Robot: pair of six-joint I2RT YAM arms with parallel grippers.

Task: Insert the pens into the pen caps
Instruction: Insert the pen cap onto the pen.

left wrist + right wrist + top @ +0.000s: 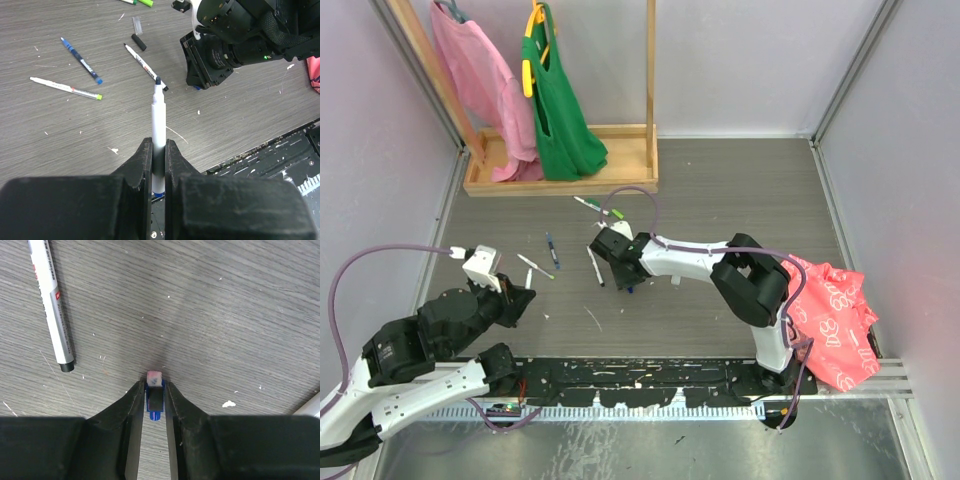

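Our left gripper (159,150) is clenched on a white-barrelled pen (158,112). It grips the pen low on the barrel, so the dark blue tip (158,80) points out past the fingers toward the middle of the counter (240,130). Our right gripper (154,390) is closing on a small blue cap (154,402), low over the counter. We cannot tell whether the cap touches the wood. We judge the step in hand to be bringing this pen and this cap together, and the two are still well apart, the cap to the right of the pen tip. To do it well, we would first lift the cap clear of the counter and turn its open end toward the pen. From these views we cannot be sure which end is open, so that should be checked before any push. The pen should then travel along its own axis, tip first, with both grippers keeping a firm hold so that neither part twists. Because the pen sticks out far, a small tilt at the fingers becomes a larger miss at the tip. We would line the two up in the top view and the wrist view before closing the gap. A white pen with a black end (50,300) lies just to the left of the right gripper and should be left alone.
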